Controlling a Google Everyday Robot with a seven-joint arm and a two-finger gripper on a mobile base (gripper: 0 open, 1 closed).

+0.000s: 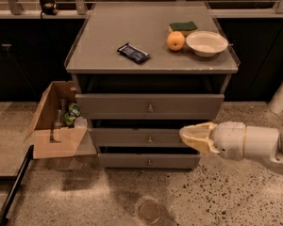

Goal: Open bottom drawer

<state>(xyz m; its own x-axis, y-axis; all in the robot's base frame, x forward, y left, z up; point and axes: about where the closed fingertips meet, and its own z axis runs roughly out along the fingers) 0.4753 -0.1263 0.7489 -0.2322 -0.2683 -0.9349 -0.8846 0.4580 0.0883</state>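
Note:
The bottom drawer (132,161) is the slimmest grey front at the foot of the cabinet, with a small round metal knob (149,162) at its centre. It looks closed. The mid drawer (132,138) and the top drawer (122,106) are above it. My gripper (189,136), cream-coloured on a white arm (247,142), comes in from the right. It hovers in front of the right end of the mid drawer, above and to the right of the bottom knob, touching nothing I can see.
On the cabinet top (99,41) lie a dark snack packet (133,53), an orange (176,41), a green sponge (184,27) and a white bowl (206,43). An open cardboard box (54,126) with cans stands on the floor at the left. A floor drain (150,211) lies in front.

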